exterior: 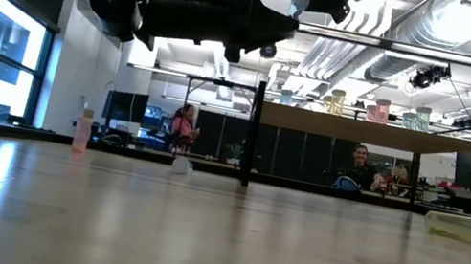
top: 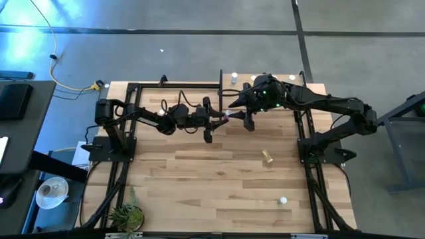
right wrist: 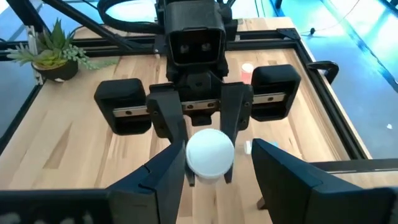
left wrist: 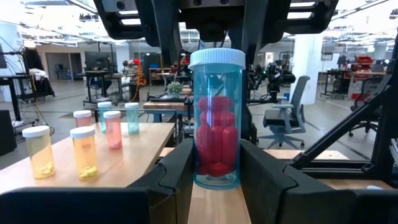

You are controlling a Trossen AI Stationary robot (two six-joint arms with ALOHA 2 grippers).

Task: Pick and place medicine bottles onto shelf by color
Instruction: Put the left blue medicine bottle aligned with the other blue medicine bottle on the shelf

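We are holding a blue bottle [left wrist: 216, 118] of red pills upright in the left gripper [left wrist: 216, 180], clamped tight, high above the table. The right gripper [right wrist: 211, 177] is straddling its white cap, fingers wide. We should be closing squarely before letting go. Beyond, the shelf [left wrist: 134, 140] is carrying sorted bottles.

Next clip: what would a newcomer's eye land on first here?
The blue bottle full of red pills, clamped upright in the left hand above mid-table, with the right hand open around its white cap. Beyond it, yellow, red and blue bottles stand on the shelf, and a yellow bottle lies loose on the tabletop.
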